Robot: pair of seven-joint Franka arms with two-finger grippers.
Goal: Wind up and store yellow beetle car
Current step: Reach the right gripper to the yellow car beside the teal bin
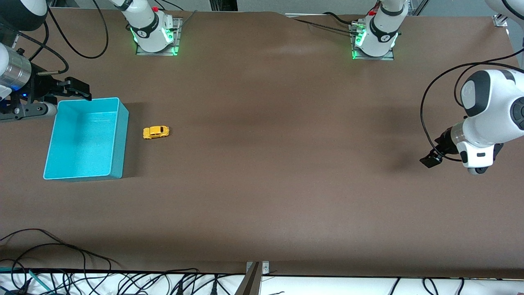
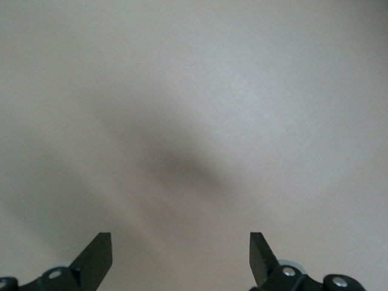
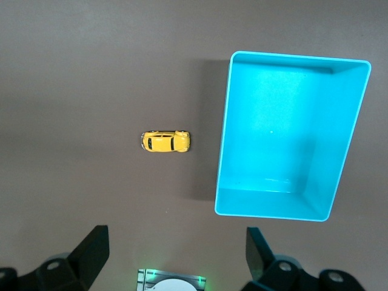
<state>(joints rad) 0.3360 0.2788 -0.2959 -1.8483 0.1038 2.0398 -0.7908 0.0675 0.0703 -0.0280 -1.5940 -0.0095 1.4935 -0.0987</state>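
The yellow beetle car (image 1: 156, 132) (image 3: 165, 142) stands on its wheels on the brown table, a short way from the turquoise bin (image 1: 119, 139) (image 3: 270, 203), on the side toward the left arm's end. The bin holds nothing. High up by the bin's corner at the right arm's end of the table hangs my right gripper (image 1: 80, 91) (image 3: 176, 230), open and empty. It touches neither car nor bin. My left gripper (image 1: 430, 159) (image 2: 180, 236) moves over bare table at the left arm's end, open, with nothing between its fingers.
The two arm bases (image 1: 155, 30) (image 1: 374, 37) are bolted along the table edge farthest from the front camera; the right arm's base (image 3: 173, 282) also shows in the right wrist view. Loose cables (image 1: 61, 254) lie along the near edge. Bare brown tabletop spans the middle.
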